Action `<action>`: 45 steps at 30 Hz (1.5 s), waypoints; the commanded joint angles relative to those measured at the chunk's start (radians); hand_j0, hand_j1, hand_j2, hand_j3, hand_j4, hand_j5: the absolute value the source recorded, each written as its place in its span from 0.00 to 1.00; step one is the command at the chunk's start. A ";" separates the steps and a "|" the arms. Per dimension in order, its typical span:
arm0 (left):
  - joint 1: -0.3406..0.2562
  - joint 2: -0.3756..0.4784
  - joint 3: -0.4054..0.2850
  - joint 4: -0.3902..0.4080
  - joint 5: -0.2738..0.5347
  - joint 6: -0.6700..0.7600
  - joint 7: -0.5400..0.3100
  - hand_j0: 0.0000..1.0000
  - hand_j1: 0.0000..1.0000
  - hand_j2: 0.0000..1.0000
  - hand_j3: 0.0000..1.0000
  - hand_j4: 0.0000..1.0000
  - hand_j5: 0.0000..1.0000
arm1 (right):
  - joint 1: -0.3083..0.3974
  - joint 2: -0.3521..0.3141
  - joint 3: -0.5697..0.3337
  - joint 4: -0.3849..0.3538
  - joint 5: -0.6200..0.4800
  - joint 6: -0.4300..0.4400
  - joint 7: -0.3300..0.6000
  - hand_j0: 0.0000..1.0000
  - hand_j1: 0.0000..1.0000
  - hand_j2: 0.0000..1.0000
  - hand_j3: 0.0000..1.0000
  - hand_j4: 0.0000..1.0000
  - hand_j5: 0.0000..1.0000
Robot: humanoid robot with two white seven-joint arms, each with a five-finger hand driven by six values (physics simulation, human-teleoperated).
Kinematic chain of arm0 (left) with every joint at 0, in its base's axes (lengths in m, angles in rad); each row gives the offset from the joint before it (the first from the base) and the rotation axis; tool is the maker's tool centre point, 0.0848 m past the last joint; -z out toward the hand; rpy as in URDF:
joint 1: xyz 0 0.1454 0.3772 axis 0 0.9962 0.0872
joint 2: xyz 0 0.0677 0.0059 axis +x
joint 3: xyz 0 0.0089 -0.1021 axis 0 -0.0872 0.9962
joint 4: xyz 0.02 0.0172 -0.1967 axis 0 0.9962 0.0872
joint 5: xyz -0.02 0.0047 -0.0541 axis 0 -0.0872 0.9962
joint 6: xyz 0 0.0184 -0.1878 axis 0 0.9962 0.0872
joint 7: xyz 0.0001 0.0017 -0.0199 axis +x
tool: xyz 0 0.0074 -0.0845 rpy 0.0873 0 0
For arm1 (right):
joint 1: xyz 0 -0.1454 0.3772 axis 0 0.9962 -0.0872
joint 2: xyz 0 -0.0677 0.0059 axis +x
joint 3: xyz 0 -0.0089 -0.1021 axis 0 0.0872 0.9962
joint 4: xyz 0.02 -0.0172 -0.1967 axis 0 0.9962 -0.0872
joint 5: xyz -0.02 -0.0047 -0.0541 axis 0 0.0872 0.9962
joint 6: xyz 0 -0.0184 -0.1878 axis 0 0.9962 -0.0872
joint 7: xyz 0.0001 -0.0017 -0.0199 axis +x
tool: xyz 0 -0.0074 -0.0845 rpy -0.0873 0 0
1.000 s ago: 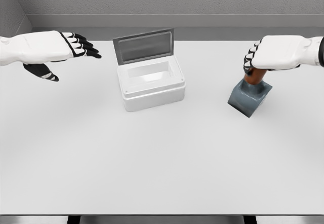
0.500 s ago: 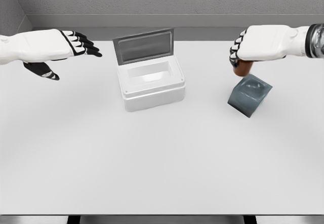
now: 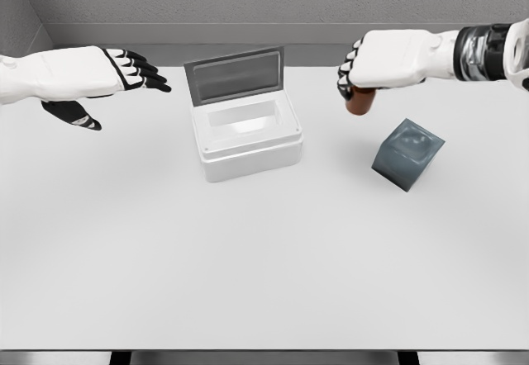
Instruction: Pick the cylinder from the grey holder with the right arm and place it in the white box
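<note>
Fingers [image 3: 349, 72] of the right hand [image 3: 387, 59] are curled tight around the cylinder [image 3: 360, 101], whose brown lower end pokes out beneath them, clear of the bench [image 3: 264, 258]. Below and to the right of those fingers sits the grey holder [image 3: 407, 154], flat on its base, its round socket vacant and well apart from the cylinder. To the left of the gripping fingers, on the bench, stands the white box [image 3: 245, 138] with its lid [image 3: 235, 74] raised at the back and its inside bare. Farther left, the left hand [image 3: 83, 74] hovers over the bench, its fingers stretched out flat and relaxed, holding nothing, their tips pointing toward the box lid.
</note>
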 commanded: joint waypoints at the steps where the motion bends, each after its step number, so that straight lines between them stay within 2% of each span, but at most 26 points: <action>1: 0.000 0.002 0.001 -0.001 0.006 0.003 0.000 1.00 1.00 1.00 1.00 1.00 1.00 | 0.000 0.026 0.000 0.017 -0.002 0.002 0.000 0.53 0.53 0.53 0.53 0.53 0.53; 8: 0.000 0.003 0.001 0.001 0.006 0.003 0.000 1.00 1.00 1.00 1.00 1.00 1.00 | -0.018 0.080 0.009 0.045 0.006 0.002 0.000 0.53 0.53 0.53 0.53 0.53 0.53; 21: 0.000 0.005 0.001 0.005 0.005 0.003 0.000 1.00 1.00 1.00 1.00 1.00 1.00 | -0.061 0.196 0.046 0.141 0.033 0.002 0.000 0.53 0.53 0.53 0.53 0.53 0.53; 36: 0.000 0.006 0.001 0.010 0.005 0.003 0.000 1.00 1.00 1.00 1.00 1.00 1.00 | -0.103 0.288 0.066 0.213 0.045 0.002 0.000 0.53 0.53 0.53 0.53 0.53 0.53; 41: 0.000 0.006 0.001 0.013 0.003 0.003 0.000 1.00 1.00 1.00 1.00 1.00 1.00 | -0.112 0.322 0.079 0.262 0.047 0.002 0.000 0.53 0.53 0.53 0.53 0.53 0.53; 45: 0.000 0.006 0.002 0.013 0.003 0.003 0.000 1.00 1.00 1.00 1.00 1.00 1.00 | -0.115 0.334 0.079 0.266 0.047 0.002 0.000 0.53 0.53 0.53 0.53 0.53 0.53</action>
